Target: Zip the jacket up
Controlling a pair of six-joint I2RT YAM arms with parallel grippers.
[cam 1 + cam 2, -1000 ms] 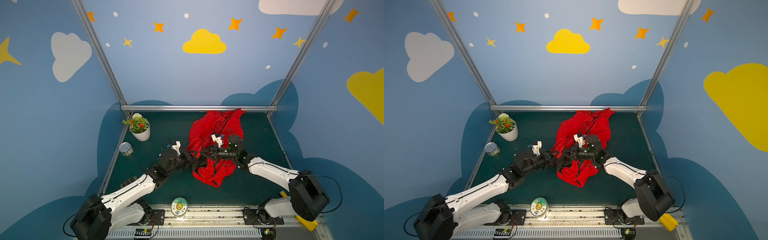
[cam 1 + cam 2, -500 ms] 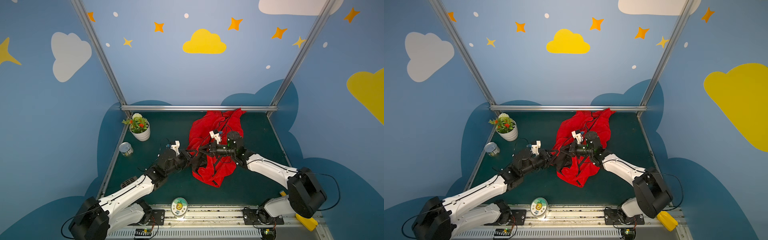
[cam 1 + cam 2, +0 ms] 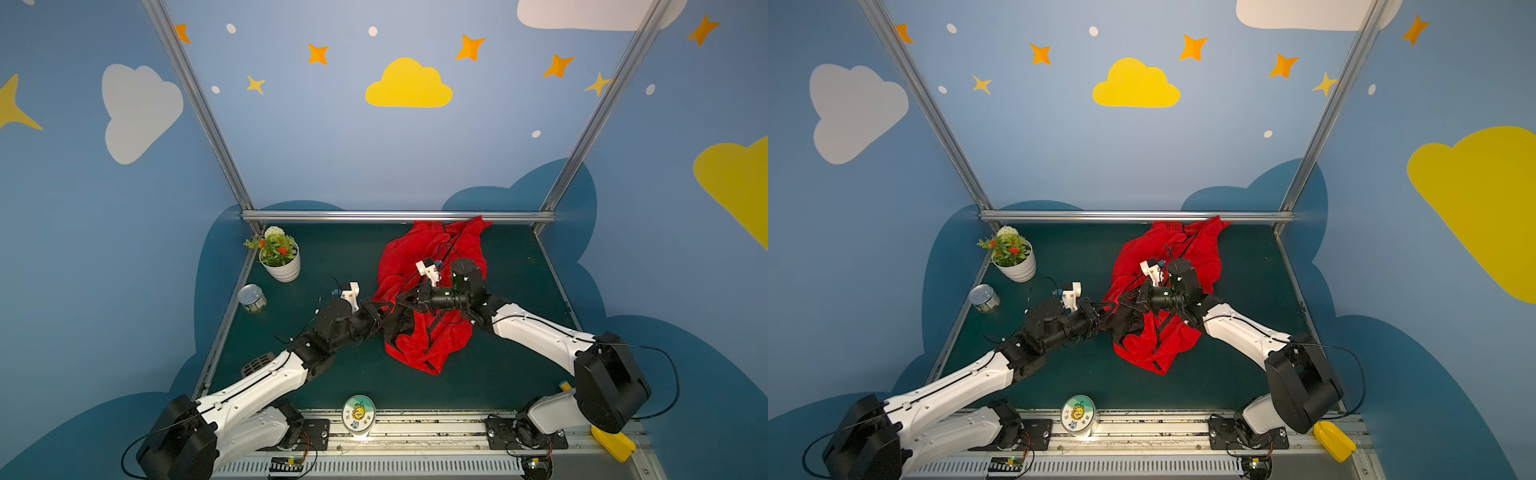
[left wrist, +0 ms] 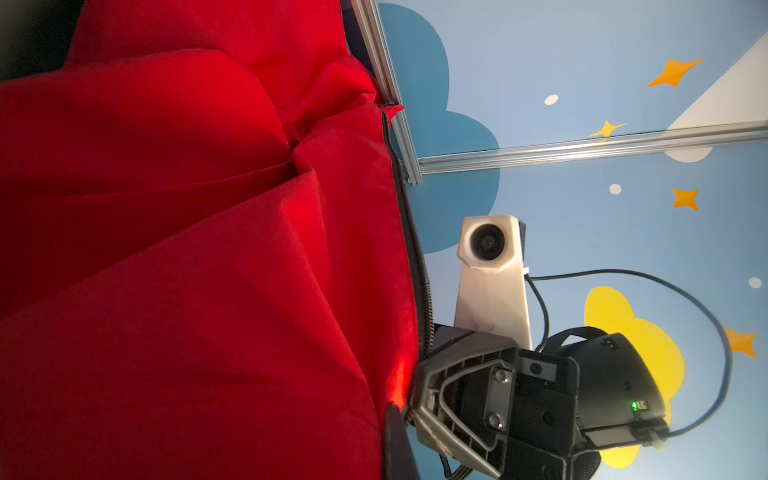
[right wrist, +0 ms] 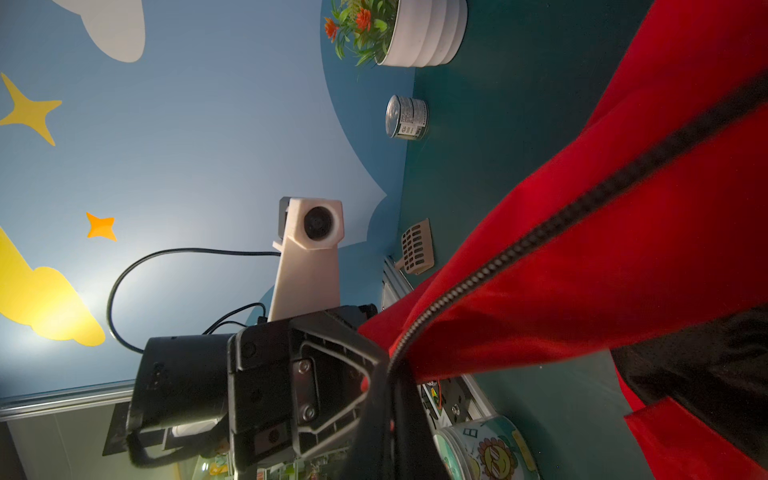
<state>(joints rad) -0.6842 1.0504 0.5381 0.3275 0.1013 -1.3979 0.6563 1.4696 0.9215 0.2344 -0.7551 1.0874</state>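
Pinching almost tip to tip, the left pincer [image 3: 385, 309] and the right pincer [image 3: 400, 300] are each seen clamped on the black-toothed front edge of the jacket [image 3: 399, 257], which is held just above the bench [image 3: 332, 257]. The remaining red fabric is heaped from mid-bench back to the rear rail [image 3: 374, 216]. No slider can be made out, so engagement of the two halves cannot be confirmed. Should the edges be drawn apart, the thin cloth could be slipped from one grip. Slack folds beside the zipper teeth [image 5: 582, 208] could also be snagged in the track.
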